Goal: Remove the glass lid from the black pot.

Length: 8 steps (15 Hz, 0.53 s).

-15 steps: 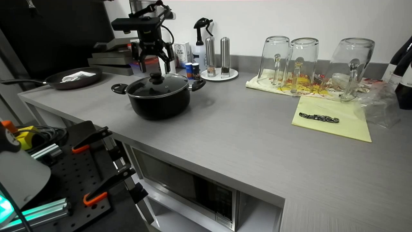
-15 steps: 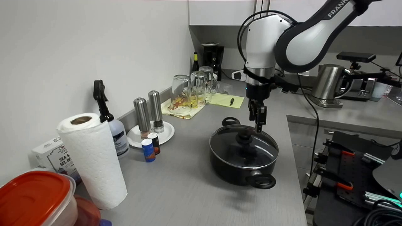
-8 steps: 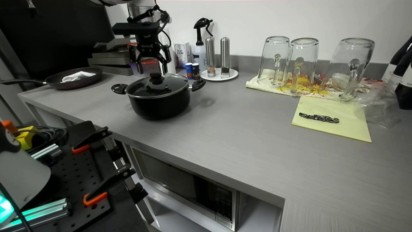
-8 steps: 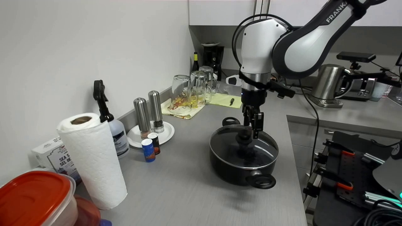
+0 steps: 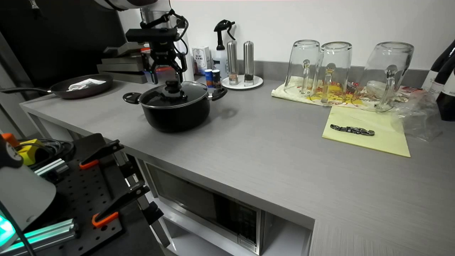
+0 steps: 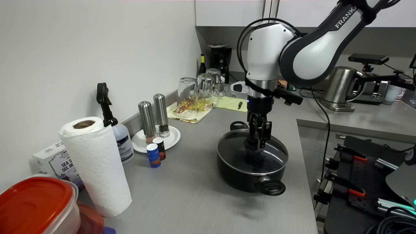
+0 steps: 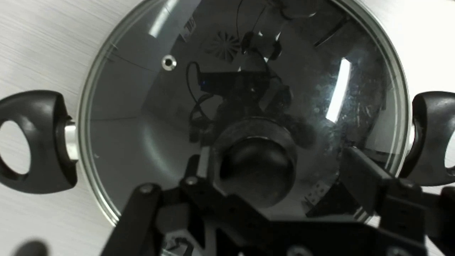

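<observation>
- Here we are, the end effector [image 7: 279,158] with its fingers [image 7: 366,174] spread wide, one on each side of the black knob [image 7: 256,170]!
- In the wrist view the knob sits off-centre in that gap: just beside the finger on the view's left, well apart from the one on its right. Contact on the near side? Can't tell from here.
- That knob points straight up from the centre of the glass lid [image 7: 234,103], and the lid lies level on the black pot [image 5: 177,119], metal rim [image 7: 84,131] running round it.
- A small metal vent [image 7: 169,63] shows above and left of the knob in the wrist view.
- The lid is a circle, so the long line belongs to the pot, side handle [image 7: 39,142] to side handle: left to right across the wrist view, and in an exterior view slanting from far upper left to near lower right.
- Now the arm [image 6: 312,58]: in an exterior view it slants down from the upper right, bends, and hangs its wrist near vertical over the pot, fingers aimed down.
- The pot stands on the grey table [image 5: 256,149], close to its edge.
- Further out, two steel mills [image 5: 231,58] stand upright on a white plate [image 6: 174,135], and glass mugs [image 5: 296,67] line up on a patterned cloth [image 5: 280,91].
</observation>
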{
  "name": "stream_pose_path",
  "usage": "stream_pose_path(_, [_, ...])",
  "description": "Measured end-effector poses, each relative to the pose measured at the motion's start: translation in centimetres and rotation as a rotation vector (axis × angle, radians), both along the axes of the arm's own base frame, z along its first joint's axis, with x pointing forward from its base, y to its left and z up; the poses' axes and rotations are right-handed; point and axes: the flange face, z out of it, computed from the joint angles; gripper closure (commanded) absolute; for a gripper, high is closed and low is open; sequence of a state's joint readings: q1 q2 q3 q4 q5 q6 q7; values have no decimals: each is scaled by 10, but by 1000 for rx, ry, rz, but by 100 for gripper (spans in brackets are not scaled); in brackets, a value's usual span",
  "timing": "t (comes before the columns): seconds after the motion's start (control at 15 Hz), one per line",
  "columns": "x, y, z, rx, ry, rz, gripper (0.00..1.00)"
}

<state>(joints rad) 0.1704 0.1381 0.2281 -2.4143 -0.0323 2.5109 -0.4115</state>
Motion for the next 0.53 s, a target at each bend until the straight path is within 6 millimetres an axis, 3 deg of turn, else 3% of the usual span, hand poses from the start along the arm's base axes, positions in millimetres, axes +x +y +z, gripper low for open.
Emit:
stream_pose_path(0.27, [4,-1,3,5,-8,17,72])
stream_pose_path(0.53, [6,-2,4,6,-10,18,75])
